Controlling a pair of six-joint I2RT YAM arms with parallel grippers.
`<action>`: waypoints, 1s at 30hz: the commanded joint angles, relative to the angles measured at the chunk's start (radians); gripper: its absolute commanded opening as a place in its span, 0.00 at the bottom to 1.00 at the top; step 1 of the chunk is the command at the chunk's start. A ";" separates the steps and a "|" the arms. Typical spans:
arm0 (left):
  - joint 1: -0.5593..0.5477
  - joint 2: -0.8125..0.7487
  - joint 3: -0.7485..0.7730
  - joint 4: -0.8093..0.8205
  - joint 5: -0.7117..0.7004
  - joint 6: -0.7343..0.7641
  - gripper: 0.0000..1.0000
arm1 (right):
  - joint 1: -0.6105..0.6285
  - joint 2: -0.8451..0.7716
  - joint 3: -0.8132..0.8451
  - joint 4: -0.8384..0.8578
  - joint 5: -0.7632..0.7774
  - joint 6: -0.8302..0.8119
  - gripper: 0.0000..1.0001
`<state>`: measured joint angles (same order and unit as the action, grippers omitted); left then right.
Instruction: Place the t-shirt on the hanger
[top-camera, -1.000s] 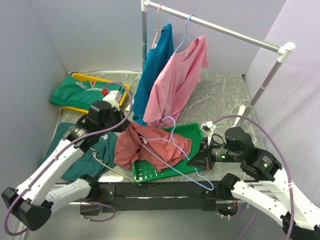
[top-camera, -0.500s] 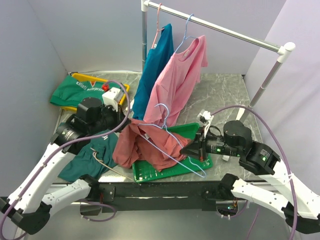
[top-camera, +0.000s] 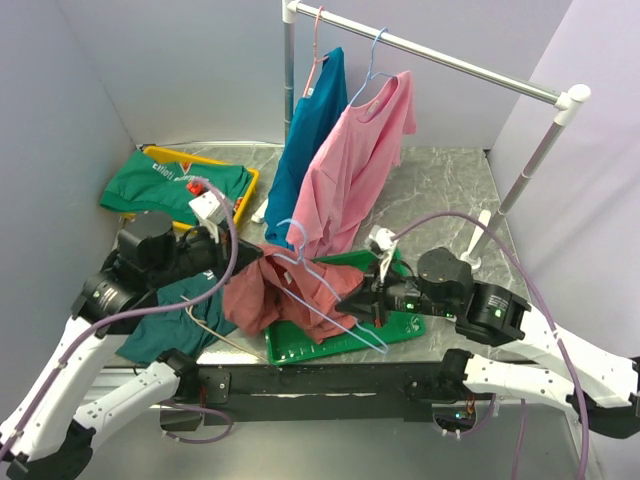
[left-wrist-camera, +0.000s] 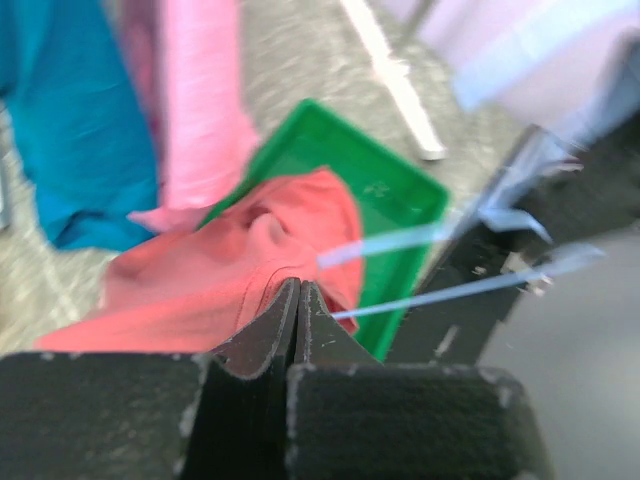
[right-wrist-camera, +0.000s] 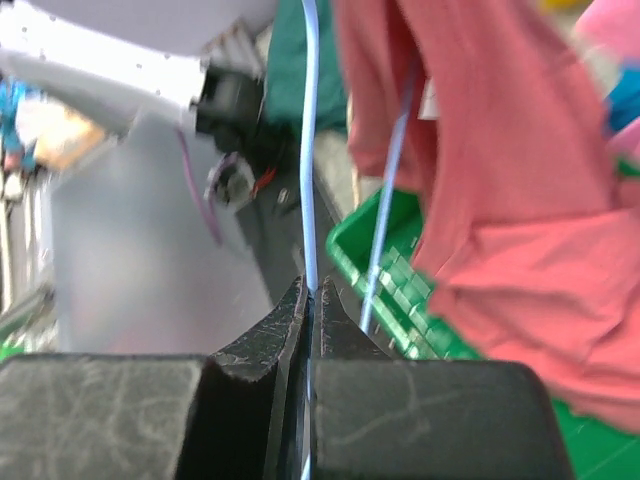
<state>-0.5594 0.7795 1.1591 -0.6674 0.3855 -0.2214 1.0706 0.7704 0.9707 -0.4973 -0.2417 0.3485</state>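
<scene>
Salmon-red t-shirt (top-camera: 268, 296) is bunched up over the near-left end of the green tray (top-camera: 398, 326) on the tabletop (top-camera: 440, 180). The light blue wire hanger (right-wrist-camera: 309, 150) runs across it, with its hook up by the hanging pink shirt (top-camera: 355, 170). My left tool (left-wrist-camera: 298, 292) is pinched shut on a fold of the t-shirt, and my right tool (right-wrist-camera: 308, 292) is clamped on the hanger's wire.
</scene>
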 joint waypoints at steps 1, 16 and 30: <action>-0.005 -0.054 0.007 0.074 0.168 0.039 0.03 | -0.035 -0.059 -0.041 0.178 0.062 -0.042 0.00; -0.005 -0.065 -0.179 0.184 -0.244 -0.107 0.16 | -0.044 0.130 -0.253 0.640 -0.125 0.060 0.00; -0.004 -0.246 -0.200 0.072 -0.057 -0.019 0.58 | -0.054 0.222 -0.294 0.775 -0.125 0.098 0.00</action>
<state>-0.5613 0.5880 0.9501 -0.6113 0.1726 -0.2893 1.0256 0.9737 0.6682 0.1478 -0.3538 0.4393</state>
